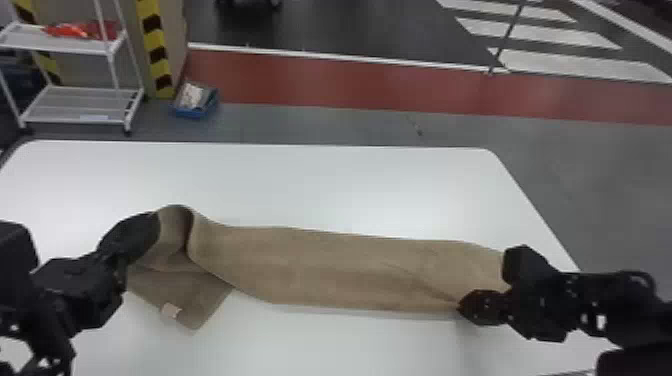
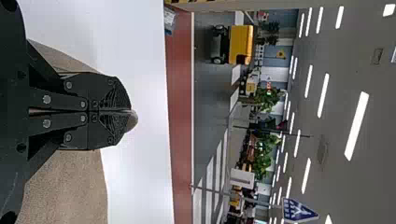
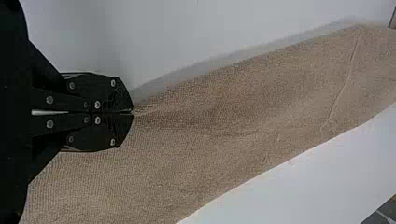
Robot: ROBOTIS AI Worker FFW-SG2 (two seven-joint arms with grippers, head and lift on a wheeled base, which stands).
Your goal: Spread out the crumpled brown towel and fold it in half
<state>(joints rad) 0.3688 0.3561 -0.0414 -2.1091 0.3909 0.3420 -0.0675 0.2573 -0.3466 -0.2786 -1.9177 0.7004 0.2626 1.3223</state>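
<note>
The left gripper [image 1: 156, 220] is clamped on the brown towel [image 1: 325, 267], a bit of cloth poking past its fingertips, and the right gripper [image 1: 461, 307] pinches the towel's near edge towards its right end. Between them the cloth runs as a long band over the white table [image 1: 310, 185], looping up beside the left gripper, where a flap (with a pale label [image 1: 170, 311]) angles nearer the robot.

A white table [image 1: 350, 190] with rounded far corners carries the brown towel [image 1: 325, 265], bent over near its left end
</note>
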